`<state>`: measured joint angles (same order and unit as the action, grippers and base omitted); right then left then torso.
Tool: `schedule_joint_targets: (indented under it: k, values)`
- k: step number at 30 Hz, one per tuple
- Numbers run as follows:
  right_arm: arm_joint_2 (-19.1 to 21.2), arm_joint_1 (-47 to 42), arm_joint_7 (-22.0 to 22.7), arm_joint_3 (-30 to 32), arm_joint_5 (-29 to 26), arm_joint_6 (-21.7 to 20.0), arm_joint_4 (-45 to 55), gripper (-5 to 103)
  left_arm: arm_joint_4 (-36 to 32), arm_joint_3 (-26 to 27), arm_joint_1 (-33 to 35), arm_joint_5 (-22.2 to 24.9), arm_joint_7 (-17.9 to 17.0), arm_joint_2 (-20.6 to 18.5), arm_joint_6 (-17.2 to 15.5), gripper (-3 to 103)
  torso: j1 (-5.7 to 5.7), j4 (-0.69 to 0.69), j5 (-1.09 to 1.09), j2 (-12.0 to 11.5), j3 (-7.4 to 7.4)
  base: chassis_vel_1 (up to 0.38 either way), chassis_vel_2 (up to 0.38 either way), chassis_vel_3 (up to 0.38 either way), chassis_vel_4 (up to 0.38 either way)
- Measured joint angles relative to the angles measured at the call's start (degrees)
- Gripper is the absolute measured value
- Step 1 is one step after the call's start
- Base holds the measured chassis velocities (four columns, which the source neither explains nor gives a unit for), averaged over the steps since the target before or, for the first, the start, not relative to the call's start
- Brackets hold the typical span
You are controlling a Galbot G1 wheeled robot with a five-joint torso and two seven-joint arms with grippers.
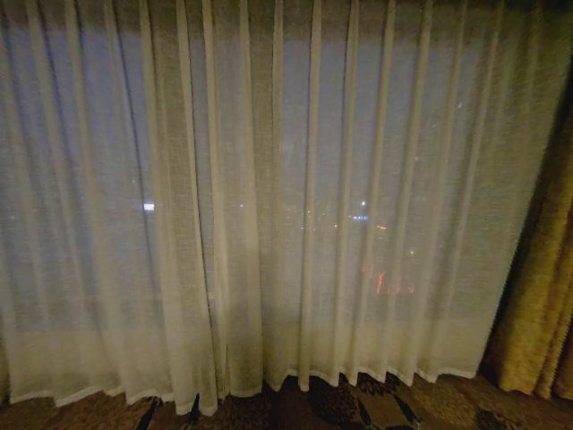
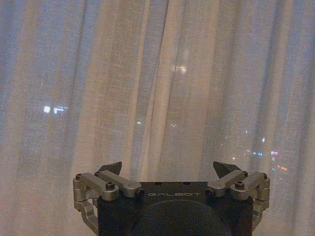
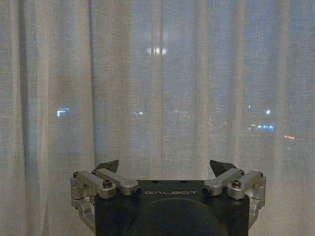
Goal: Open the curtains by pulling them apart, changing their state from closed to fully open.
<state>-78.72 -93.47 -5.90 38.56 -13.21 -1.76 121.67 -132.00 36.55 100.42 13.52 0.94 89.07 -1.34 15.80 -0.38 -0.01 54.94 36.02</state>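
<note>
The curtains hang closed across the window as two sheer cream-white pleated panels that overlap near the middle, hems just above the floor. City lights glow faintly through the weave. In the left wrist view my left gripper faces the curtains a short way off, open, nothing between its fingertips. My right gripper is likewise open in front of the curtains, apart from the fabric.
A thick golden-brown drape hangs at the right edge beside the sheer panels. Dark patterned carpet runs along the floor below the hems.
</note>
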Motion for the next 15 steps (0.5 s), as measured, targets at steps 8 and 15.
schedule_joint_targets:
  k: [8, 15]
  values:
    - [0.0, 0.14, 0.35, 0.0, -0.17, 0.87, -0.63, 100, 0.27, 0.4, -0.36, 0.19, 0.0, 0.03, 0.06, 100, 0.0, 0.0, 0.0, 0.0, 0.0, 0.0, 0.0, 0.0, 0.0]
    - [0.0, 0.71, 0.35, -0.17, -0.2, 1.32, -1.61, 100, 0.37, 0.5, -0.5, 0.24, 0.0, 0.31, 0.09, 100, 0.0, 0.0, 0.0, 0.0, 0.0, 0.0, 0.0, 0.0, 0.0]
